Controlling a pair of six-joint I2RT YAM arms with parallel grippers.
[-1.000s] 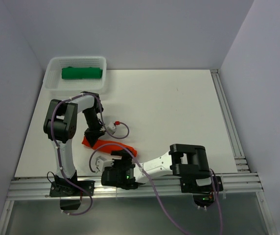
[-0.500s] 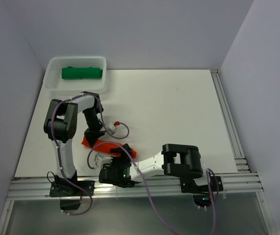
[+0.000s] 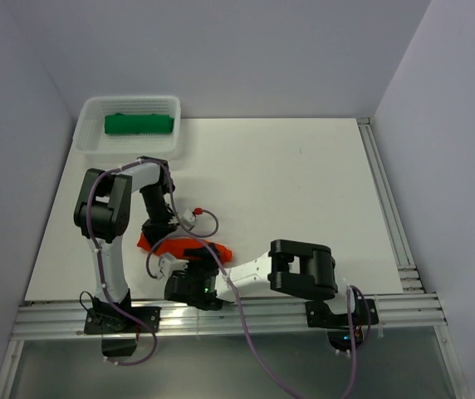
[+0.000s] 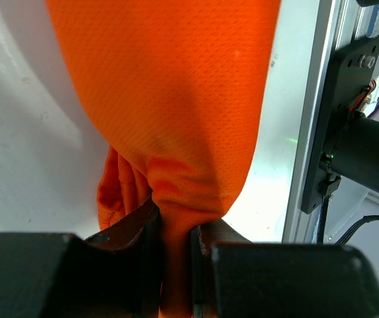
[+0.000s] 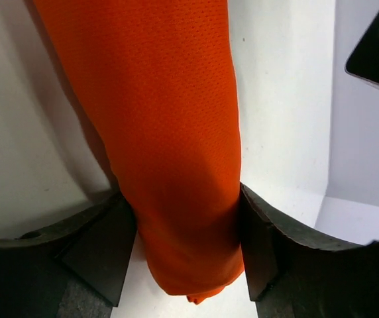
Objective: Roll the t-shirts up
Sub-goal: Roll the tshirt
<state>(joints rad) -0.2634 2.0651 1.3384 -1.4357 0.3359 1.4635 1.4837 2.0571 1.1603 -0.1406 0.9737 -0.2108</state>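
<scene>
The orange-red t-shirt (image 3: 189, 247) lies as a rolled bundle near the table's front left. My left gripper (image 3: 155, 238) is shut on its left end; in the left wrist view the cloth (image 4: 169, 99) is pinched between that gripper's fingers (image 4: 175, 245). My right gripper (image 3: 205, 263) straddles the roll's other end. In the right wrist view the roll sits between both pads, with the gripper (image 5: 187, 248) still closing round it. The green t-shirt (image 3: 139, 124) lies rolled in the white mesh basket (image 3: 88, 143) at the back left.
An aluminium rail (image 3: 246, 312) runs along the table's near edge, right behind the right wrist. Another rail (image 3: 384, 199) lines the right side. Grey walls enclose the table on the left, back and right. The white tabletop (image 3: 287, 191) stretches to the right of the arms.
The right arm has slid left along the front edge, and its jaws are closing in on the end of the orange-red roll. The left gripper has kept its hold.
</scene>
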